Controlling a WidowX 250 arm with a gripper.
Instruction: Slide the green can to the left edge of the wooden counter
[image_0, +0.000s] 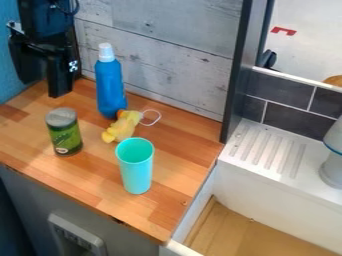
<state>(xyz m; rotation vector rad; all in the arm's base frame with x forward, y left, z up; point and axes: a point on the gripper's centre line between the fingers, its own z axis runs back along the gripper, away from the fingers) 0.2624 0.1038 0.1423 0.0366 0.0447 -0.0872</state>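
Well, I have the black gripper (59, 82) at the upper left of the frame, hanging near the back left corner of the wooden counter (190, 145). How far the claw is open I cannot tell from this angle, though I see nothing in its hold. Nearest to it are two things: the green can (65, 132), upright with its grey top facing up, nearer the front edge at the left of the frame, and the blue bottle (110, 87), upright with a white cap (105, 52), in front of the pale plank wall (177, 57). By the bottle's base I see a small yellow toy (123, 127) lying on the wood — it has a bit of orange at its upper end, and a thin white loop (157, 118) runs out to its right. The turquoise cup (136, 172) stands upright near the middle of the frame, its open mouth toward me, just in front of the toy. A dark post (238, 75) rises at the counter's back right corner. Right of it I get the white sink (274, 205) with its ridged ledge (257, 167), dark tiles (294, 117) behind — and a pale, rounded object (332, 167) standing on the ledge, cut by the right edge.
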